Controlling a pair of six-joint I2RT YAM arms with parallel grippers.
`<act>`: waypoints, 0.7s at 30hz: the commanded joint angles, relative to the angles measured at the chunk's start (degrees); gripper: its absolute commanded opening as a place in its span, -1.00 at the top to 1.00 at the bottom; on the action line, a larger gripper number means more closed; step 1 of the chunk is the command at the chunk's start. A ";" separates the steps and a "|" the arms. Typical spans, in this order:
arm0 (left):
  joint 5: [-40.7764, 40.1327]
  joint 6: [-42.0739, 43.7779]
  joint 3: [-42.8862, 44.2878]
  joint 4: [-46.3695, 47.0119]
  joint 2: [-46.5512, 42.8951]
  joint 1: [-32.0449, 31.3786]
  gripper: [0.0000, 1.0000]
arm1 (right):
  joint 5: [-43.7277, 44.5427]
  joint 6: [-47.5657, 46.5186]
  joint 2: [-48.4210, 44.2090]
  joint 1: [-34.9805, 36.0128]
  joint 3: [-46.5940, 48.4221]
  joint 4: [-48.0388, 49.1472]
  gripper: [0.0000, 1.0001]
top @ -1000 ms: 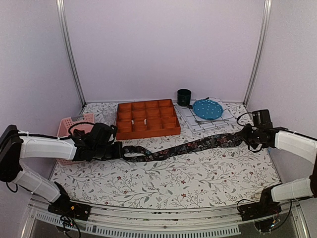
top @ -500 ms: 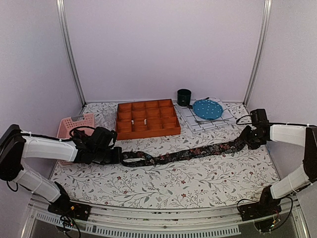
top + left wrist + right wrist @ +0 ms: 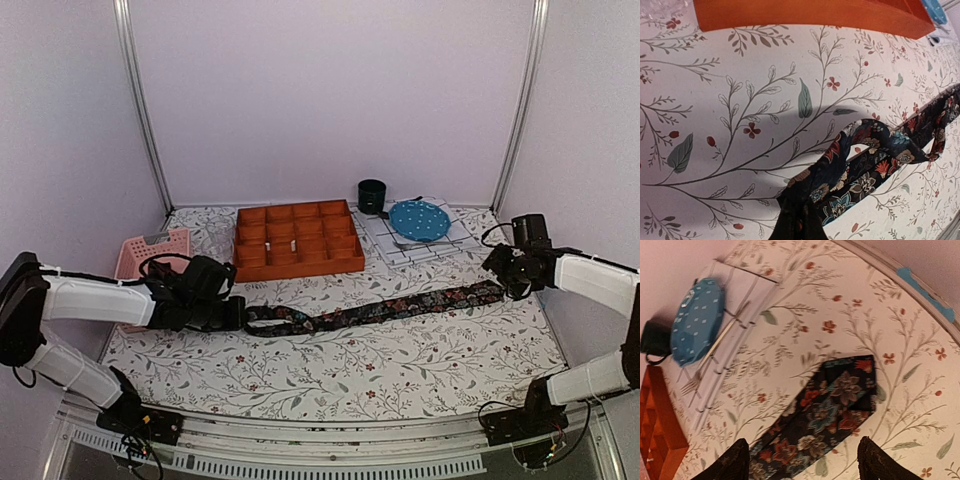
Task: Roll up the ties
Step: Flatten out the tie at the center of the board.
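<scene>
One tie (image 3: 380, 311), dark with red and pale flowers, lies stretched across the table from left to right. My left gripper (image 3: 238, 314) is shut on its narrow left end, and in the left wrist view the tie (image 3: 865, 165) twists into a small loop just beyond the left gripper (image 3: 800, 222). The tie's right end (image 3: 840, 400) lies flat on the table, folded under at the tip. My right gripper (image 3: 512, 275) hovers open above that end, its fingertips (image 3: 732, 462) standing wide on either side without touching it.
An orange compartment tray (image 3: 298, 268) stands behind the tie. A pink basket (image 3: 150, 250) is at the far left. A blue plate (image 3: 418, 219) and a fork rest on a checked white cloth (image 3: 400, 250), with a dark mug (image 3: 372, 195) behind.
My right gripper has opened and let go of the tie's right end, which now lies flat. The tie has been pulled straighter than a second ago. The left gripper holds still.
</scene>
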 commanded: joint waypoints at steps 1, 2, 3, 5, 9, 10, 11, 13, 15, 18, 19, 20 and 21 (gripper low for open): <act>0.02 0.06 -0.82 0.33 -2.33 -0.28 1.00 | -8.02 -2.41 -8.38 9.48 0.67 6.67 -0.41; 0.67 -0.17 -1.22 0.98 -3.16 -0.26 1.00 | -9.78 -2.74 -7.23 12.95 0.89 8.49 -0.39; 1.83 -0.52 -1.84 1.47 -4.01 -0.43 1.00 | -11.04 -3.27 -5.68 16.22 1.51 9.69 -0.38; 3.15 -0.85 -2.42 1.59 -5.66 -0.61 1.00 | -12.98 -3.39 -1.20 21.44 2.97 11.45 -0.37; 5.28 -0.39 -3.49 1.10 -8.55 -0.87 1.00 | -19.78 -2.81 7.83 27.50 4.99 17.55 -0.28; 6.19 0.11 -4.06 1.79 -9.10 -0.99 1.00 | -21.17 -2.92 10.07 28.50 5.77 18.63 -0.27; 7.72 0.79 -4.85 3.04 -9.66 -1.04 1.00 | -22.35 -3.20 12.19 29.70 7.17 19.09 -0.26; 10.35 1.57 -6.51 5.69 -10.01 -1.59 1.00 | -24.84 -3.49 16.72 31.25 9.14 19.62 -0.24; 10.40 0.85 -8.13 7.26 -9.95 -2.76 1.00 | -26.69 -3.84 19.69 33.02 10.81 19.85 -0.23; 7.77 -1.96 -9.53 6.46 -10.17 -3.92 1.00 | -26.32 -5.40 22.06 36.03 13.24 18.28 -0.21; 6.83 -3.17 -10.41 6.11 -10.76 -4.30 1.00 | -25.78 -6.27 22.46 36.79 13.87 17.64 -0.21; 6.10 -4.19 -11.04 5.79 -11.56 -4.47 1.00 | -25.30 -6.71 22.74 37.64 14.32 17.21 -0.20; 5.28 -5.04 -11.62 5.17 -12.52 -4.58 0.97 | -24.98 -7.34 23.01 38.23 14.77 16.70 -0.20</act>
